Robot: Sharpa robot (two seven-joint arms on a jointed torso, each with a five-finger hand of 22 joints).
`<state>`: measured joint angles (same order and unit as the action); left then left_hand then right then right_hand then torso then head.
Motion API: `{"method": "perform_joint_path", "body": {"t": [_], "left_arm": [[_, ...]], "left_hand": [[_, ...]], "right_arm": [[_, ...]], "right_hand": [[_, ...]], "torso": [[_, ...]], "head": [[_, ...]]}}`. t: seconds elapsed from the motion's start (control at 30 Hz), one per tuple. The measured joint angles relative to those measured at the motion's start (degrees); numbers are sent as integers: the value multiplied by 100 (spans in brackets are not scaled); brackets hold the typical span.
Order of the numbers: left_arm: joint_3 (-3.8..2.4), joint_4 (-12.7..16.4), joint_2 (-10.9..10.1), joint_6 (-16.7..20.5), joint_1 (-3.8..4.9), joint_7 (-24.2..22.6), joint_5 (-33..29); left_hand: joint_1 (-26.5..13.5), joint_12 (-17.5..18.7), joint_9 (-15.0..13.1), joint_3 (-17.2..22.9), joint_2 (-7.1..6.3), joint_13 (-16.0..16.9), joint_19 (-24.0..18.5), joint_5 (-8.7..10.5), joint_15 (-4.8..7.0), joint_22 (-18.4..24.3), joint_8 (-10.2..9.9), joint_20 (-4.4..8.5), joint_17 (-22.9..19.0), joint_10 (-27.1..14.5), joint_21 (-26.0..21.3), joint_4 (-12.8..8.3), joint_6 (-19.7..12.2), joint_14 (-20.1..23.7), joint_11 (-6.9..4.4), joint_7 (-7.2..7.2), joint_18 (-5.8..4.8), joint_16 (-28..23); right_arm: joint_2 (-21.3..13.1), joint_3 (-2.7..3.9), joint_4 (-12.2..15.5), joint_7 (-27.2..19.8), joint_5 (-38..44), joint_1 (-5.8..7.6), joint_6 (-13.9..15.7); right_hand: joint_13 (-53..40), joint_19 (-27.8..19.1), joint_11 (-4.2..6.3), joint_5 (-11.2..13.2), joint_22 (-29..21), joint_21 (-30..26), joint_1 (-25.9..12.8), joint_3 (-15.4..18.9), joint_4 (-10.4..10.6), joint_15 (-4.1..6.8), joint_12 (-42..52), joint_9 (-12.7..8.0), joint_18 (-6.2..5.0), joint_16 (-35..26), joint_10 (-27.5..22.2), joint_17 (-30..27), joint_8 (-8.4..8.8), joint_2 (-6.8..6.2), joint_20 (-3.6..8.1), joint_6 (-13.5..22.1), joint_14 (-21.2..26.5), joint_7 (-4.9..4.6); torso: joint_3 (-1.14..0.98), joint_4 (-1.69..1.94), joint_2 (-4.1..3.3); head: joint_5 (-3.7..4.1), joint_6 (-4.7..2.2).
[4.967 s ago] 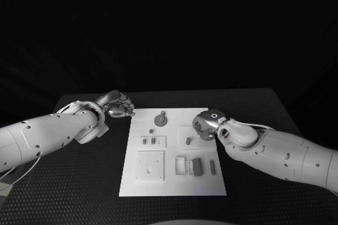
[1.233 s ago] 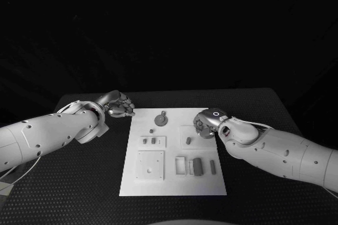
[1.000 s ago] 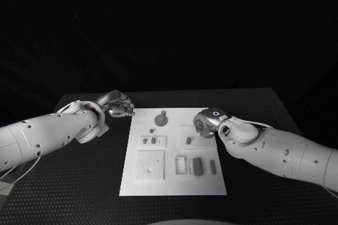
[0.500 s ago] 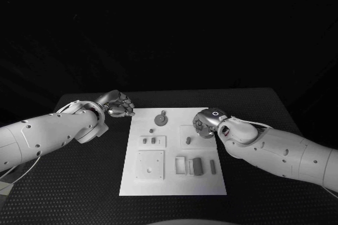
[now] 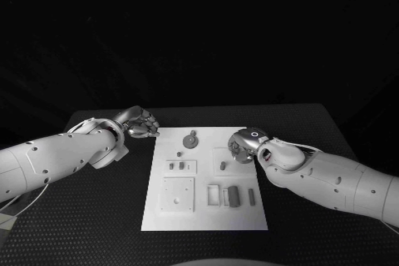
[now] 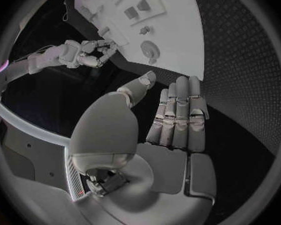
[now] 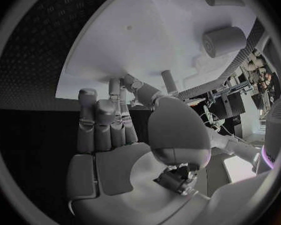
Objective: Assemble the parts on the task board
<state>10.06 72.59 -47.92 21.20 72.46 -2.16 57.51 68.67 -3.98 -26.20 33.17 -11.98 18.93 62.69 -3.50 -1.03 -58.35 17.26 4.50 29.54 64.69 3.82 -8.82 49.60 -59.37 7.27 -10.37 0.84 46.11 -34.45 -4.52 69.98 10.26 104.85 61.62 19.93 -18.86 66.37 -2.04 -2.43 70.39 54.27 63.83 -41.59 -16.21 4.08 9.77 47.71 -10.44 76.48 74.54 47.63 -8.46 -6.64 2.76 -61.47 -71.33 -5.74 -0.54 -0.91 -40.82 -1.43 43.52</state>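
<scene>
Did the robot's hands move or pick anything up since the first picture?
Hardly. The right hand crept slightly toward the far end of the white board, above its right edge. The left hand stayed beside the board's far left corner. Neither picked anything up, and the small parts lie where they were.

The white task board [image 5: 203, 217] lies flat in the middle of the black tabletop, its long side running away from the robot. At its far end sits a grey round part [image 5: 189, 141] with a small tab on its far side. Below it a tiny grey piece [image 5: 178, 154] lies above a raised oblong plate [image 5: 180, 168] that carries two small grey blocks. A larger square plate [image 5: 177, 195] fills the near left. To its right lie pale open boxes and dark cylinders. A short grey peg [image 5: 223, 166] lies near the right edge.
</scene>
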Motion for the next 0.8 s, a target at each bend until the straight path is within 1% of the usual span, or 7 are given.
{"method": "perform_joint_path", "body": {"t": [0.07, 0.37, 0.47, 0.7, 0.8], "left_arm": [[0, -1, 2, 0, 0, 0, 1], [0, -22, 6, 0, 0, 0, 2], [0, -26, 7, 0, 0, 0, 3], [0, -27, 6, 1, 0, 0, 4], [0, -26, 3, 1, 0, 1, 4]], "left_hand": [[0, 0, 0, 0, 0, 0, 0, 0, 0, 0, 0, 0, 0, 0, 0, 0, 0, 0, 0, 0, 0, 0], [0, 0, 0, 0, 0, 0, 0, 0, -16, 0, 0, -1, 5, 0, 0, 0, 0, -15, 0, 0, 0, 0], [0, 0, 0, 0, 0, 0, -1, 0, -16, 0, 0, -1, 11, 1, 0, 0, 0, -15, -1, 0, 0, 0], [0, 0, 4, -15, 0, 0, -1, 0, -16, 4, 0, -1, 11, 1, 0, 15, 0, -15, -1, 0, 0, 0], [0, 0, 4, -15, 0, 0, -1, 0, -16, 4, 0, -1, 17, 1, 0, 15, 0, -15, -1, 0, 0, 0]], "right_arm": [[-1, -2, 0, 3, 4, -3, 21], [-23, -13, 24, 20, 15, -19, 141], [-39, -12, 47, 23, 17, -22, 190], [-61, 37, 68, 24, 20, -33, 287], [-84, 80, 97, 23, 20, -40, 310]], "right_hand": [[-9, 0, 20, 0, 0, 0, 0, 0, 0, 1, 0, 10, 0, 0, 20, 0, 0, 0, -1, 0, -1, 0], [-16, 19, 21, 0, -1, 10, 0, 0, 0, 10, 0, 31, -1, 0, 20, 6, -25, 0, -21, 0, -10, 0], [-23, 19, 41, 0, -1, 21, 0, 0, 0, 18, 0, 39, -1, 0, 41, 6, -25, -1, -21, -1, -19, -1], [-30, 50, 42, 4, -1, 21, -1, 2, -1, 22, 21, 44, -2, 0, 41, 11, -25, -1, -10, -33, -25, 7], [-30, 50, 42, 4, 4, 21, -1, 8, -8, 22, 21, 57, -3, 0, 42, 11, -25, -1, -10, -40, -26, 0]], "torso": [[0, 0, 0], [-3, -3, 0], [-3, -3, -1], [0, -2, -1], [3, -2, -1]], "head": [[-1, -1], [2, -10], [3, -13], [6, -17], [7, -21]]}}
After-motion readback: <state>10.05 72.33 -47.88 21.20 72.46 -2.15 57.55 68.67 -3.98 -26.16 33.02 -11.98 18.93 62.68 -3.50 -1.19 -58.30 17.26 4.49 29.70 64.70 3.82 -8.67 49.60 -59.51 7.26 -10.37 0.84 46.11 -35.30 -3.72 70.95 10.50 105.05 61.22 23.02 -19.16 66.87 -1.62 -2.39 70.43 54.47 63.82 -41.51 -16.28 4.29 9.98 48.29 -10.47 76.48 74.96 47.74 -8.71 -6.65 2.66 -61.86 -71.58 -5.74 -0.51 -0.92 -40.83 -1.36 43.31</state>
